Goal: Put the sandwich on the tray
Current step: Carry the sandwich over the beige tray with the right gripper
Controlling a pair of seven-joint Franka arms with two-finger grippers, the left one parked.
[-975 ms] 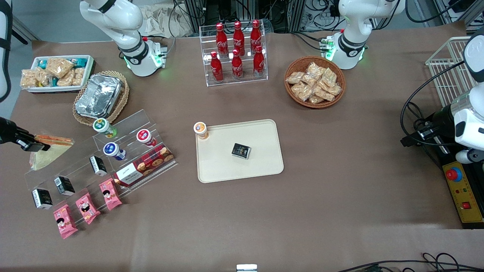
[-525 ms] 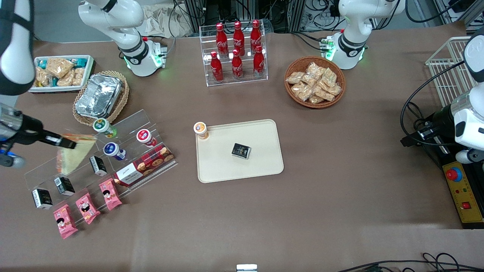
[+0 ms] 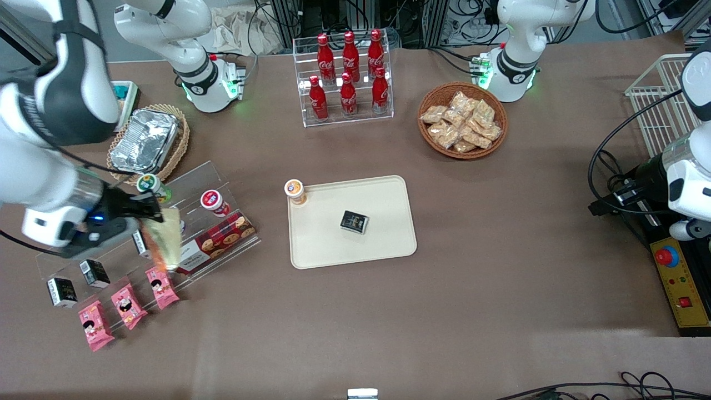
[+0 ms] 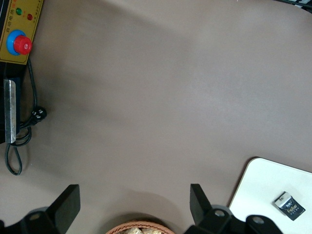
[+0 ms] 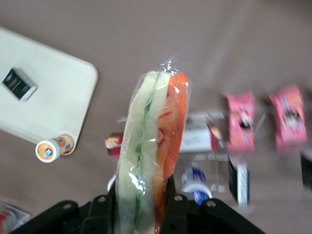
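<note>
My gripper (image 3: 145, 213) is shut on the sandwich (image 3: 164, 240), a plastic-wrapped wedge with pale bread and orange and green filling, and holds it in the air above the clear acrylic snack stand (image 3: 150, 244). In the right wrist view the sandwich (image 5: 151, 146) stands clamped between the two black fingers (image 5: 176, 207). The cream tray (image 3: 383, 244) lies at the table's middle, toward the parked arm from the gripper. It also shows in the right wrist view (image 5: 53, 107) and in the left wrist view (image 4: 258, 195). On the tray lies a small black box (image 3: 354, 221), and an orange-lidded cup (image 3: 295, 190) stands at its corner.
The stand holds small cups, black boxes, a red biscuit box (image 3: 214, 243) and pink packets (image 3: 128, 305). A foil container in a wicker basket (image 3: 145, 141), a rack of cola bottles (image 3: 347, 75) and a basket of snack packets (image 3: 462, 121) stand farther from the front camera.
My gripper has carried the sandwich through the air from the working arm's end and toward the tray, and now holds it over the snack stand, hanging point down.
</note>
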